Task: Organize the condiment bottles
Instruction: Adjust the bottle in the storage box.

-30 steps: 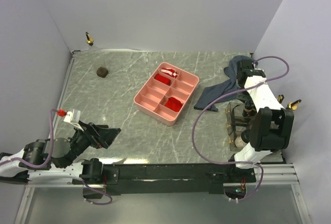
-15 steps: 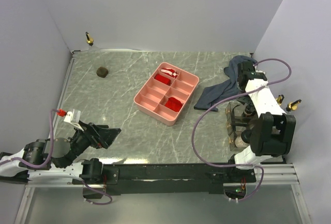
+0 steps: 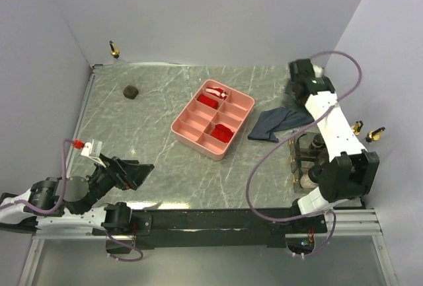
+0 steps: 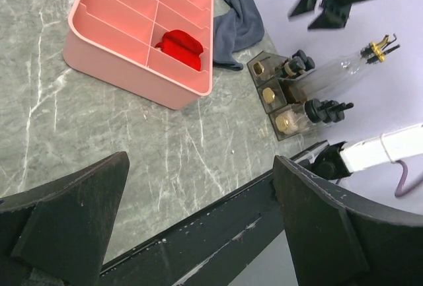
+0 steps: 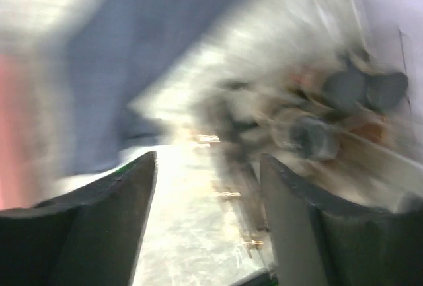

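Note:
Several condiment bottles (image 3: pixel 307 179) stand in a dark rack (image 3: pixel 294 160) at the right; the left wrist view shows their black caps (image 4: pixel 326 109) and a clear one with a gold spout (image 4: pixel 344 68). Two gold spouts (image 3: pixel 357 127) poke out by the right wall. One spouted bottle (image 3: pixel 114 50) stands at the back left corner, and a squat dark jar (image 3: pixel 131 91) sits near it. My right gripper (image 3: pixel 301 80) hangs open and empty above the cloth's far end, its view blurred. My left gripper (image 3: pixel 137 172) rests open and empty at the near left.
A pink divided tray (image 3: pixel 192 131) with red items lies mid-table. A blue-grey cloth (image 3: pixel 279 121) sprawls between the tray and the rack. Walls close in at the left, back and right. The black base rail (image 4: pixel 218 226) runs along the near edge.
My right arm has swung from beside the rack toward the back wall and its jaws have opened. The cloth now lies flatter. The left arm has not moved.

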### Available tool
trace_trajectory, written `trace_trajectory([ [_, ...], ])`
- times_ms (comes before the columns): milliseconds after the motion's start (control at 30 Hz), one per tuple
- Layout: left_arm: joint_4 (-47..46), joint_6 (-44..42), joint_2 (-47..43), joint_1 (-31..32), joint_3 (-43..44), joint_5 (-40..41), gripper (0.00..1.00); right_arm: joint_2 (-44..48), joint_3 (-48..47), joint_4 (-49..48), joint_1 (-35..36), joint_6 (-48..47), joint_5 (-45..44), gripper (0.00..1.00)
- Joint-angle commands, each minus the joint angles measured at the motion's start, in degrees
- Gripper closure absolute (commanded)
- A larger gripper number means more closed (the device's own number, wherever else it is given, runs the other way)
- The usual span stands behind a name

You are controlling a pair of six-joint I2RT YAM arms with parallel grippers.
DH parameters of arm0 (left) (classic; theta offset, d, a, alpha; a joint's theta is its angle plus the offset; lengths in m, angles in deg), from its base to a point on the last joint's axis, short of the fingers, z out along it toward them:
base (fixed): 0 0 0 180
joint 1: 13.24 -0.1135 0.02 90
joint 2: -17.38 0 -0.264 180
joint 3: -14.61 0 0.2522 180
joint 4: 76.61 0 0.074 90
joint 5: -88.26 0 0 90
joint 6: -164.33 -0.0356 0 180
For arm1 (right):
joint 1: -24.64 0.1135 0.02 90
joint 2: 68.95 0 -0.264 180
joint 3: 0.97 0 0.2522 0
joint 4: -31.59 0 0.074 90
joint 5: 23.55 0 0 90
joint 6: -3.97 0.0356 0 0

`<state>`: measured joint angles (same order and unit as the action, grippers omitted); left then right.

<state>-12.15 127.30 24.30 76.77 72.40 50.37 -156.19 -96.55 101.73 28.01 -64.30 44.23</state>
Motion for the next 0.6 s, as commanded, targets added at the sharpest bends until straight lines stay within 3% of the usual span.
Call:
trace_trajectory([
  [0,0.3,1.6,-1.6,0.6,0.5,2.5,0.03,-0.2,-13.0,0.5,10.6,-0.3,4.3,0.15],
  [33,0.4,1.8,-1.4,0.6,0.5,2.7,0.03,-0.6,-14.8,0.0,12.3,-0.4,6.1,0.01],
  [200,1.6,4.4,4.9,0.6,2.0,5.6,0.03,-2.1,-21.6,-3.6,23.2,0.1,8.6,0.00],
  [300,1.1,2.7,15.1,0.6,6.5,12.2,0.03,-1.4,-20.6,-7.2,27.8,0.0,10.2,0.00],
  [400,1.4,0.3,26.8,0.6,13.0,23.7,0.03,1.6,-14.9,-13.6,29.7,-0.1,12.2,0.00],
  [433,2.9,1.6,29.5,0.6,14.8,29.6,0.03,4.0,-13.3,-16.4,29.7,0.0,12.9,0.00],
  [533,14.9,15.1,37.5,0.6,23.4,36.8,0.03,9.1,-6.6,-21.6,29.8,0.9,14.3,0.00],
  [567,18.9,22.8,40.5,0.6,25.6,39.9,0.03,10.3,-3.6,-22.9,29.8,0.8,15.2,0.00],
])
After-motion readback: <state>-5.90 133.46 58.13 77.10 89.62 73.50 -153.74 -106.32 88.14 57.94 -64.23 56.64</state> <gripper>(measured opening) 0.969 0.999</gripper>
